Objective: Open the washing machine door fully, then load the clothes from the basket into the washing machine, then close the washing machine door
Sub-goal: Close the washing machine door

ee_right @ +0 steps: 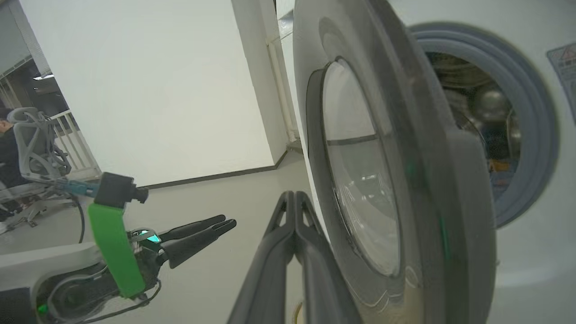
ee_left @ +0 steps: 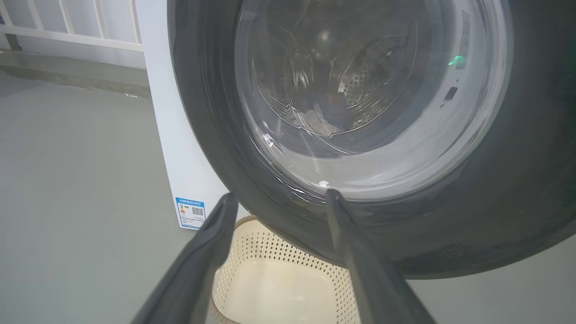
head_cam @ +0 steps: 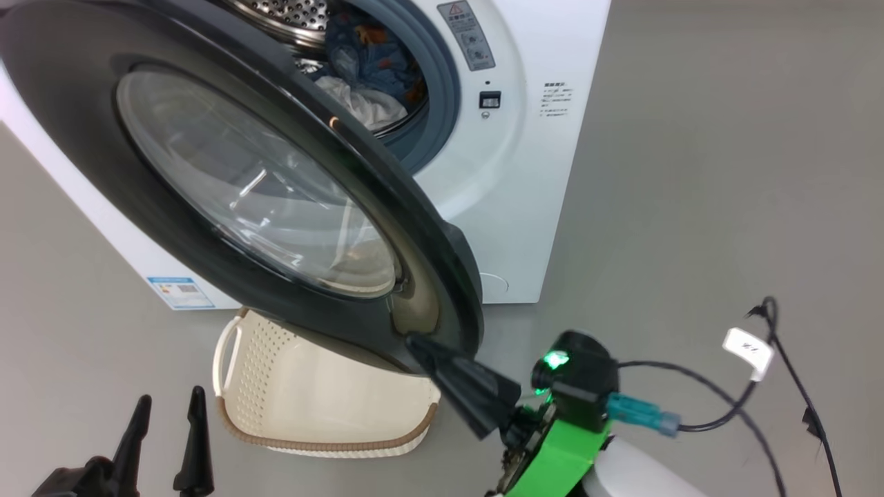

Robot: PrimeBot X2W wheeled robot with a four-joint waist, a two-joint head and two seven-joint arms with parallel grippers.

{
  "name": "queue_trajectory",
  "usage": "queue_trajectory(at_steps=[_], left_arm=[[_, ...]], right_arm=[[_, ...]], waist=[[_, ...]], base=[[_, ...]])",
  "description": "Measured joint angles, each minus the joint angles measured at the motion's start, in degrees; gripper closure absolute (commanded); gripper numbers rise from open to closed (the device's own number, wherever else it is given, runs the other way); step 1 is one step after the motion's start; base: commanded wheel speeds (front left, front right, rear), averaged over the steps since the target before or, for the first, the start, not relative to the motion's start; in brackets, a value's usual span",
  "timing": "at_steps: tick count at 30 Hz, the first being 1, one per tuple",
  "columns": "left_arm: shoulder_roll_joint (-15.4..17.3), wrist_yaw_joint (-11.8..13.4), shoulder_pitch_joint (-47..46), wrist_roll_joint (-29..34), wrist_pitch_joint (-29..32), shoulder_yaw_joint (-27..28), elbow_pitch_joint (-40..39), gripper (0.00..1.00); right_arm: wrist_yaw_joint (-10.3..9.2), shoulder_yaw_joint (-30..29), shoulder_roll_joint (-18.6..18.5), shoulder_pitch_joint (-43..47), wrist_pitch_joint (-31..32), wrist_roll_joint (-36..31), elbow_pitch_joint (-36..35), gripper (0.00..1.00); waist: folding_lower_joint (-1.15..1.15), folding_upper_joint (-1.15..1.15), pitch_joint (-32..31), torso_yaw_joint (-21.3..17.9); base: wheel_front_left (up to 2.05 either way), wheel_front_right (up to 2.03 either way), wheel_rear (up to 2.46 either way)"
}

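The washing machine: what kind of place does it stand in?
Probably a bare test room, not a home: washing machine on plain grey floor, blank white wall, office chair nearby.

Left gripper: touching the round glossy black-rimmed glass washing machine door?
Apart. Head view shows bare grey floor between the left gripper and the washing machine door.

Black-rimmed door [head_cam: 255,186]; cream perforated basket [head_cam: 266,359]; white washer [head_cam: 532,172].

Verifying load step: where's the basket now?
Head view, lower left: the basket sits on the floor before the washing machine, partly under the swung-out door.
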Motion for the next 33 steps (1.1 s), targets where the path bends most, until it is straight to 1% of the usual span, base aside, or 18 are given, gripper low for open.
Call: queue_trajectory(at_steps=[6, 10, 19, 33], left_arm=[[-0.35, 0.00, -0.83, 0.00, 0.00, -0.35, 0.00, 0.00], [-0.48, 0.00, -1.12, 0.00, 0.00, -0.34, 0.00, 0.00], [-0.78, 0.00, -1.85, -0.01, 0.00, -0.36, 0.00, 0.00], [-0.78, 0.00, -3.75, -0.01, 0.00, -1.42, -0.48, 0.00]], right_arm=[[0.00, 4.08, -0.42, -0.03, 0.00, 1.51, 6.15, 1.00], [0.00, 4.15, -0.38, -0.28, 0.00, 1.51, 8.35, 1.00], [0.00, 0.02, 0.23, -0.91, 0.00, 0.80, 10.88, 1.00], [0.08, -7.02, 1.47, -3.36, 0.00, -0.89, 12.10, 1.00]], waist=[[0.00, 0.00, 0.90, 0.96], [0.00, 0.00, 1.62, 1.31], [0.00, 0.00, 3.00, 1.35], [0.00, 0.00, 5.19, 1.50]], base=[[0.00, 0.00, 0.00], [0.00, 0.00, 0.00], [0.00, 0.00, 0.00], [0.00, 0.00, 0.00]])
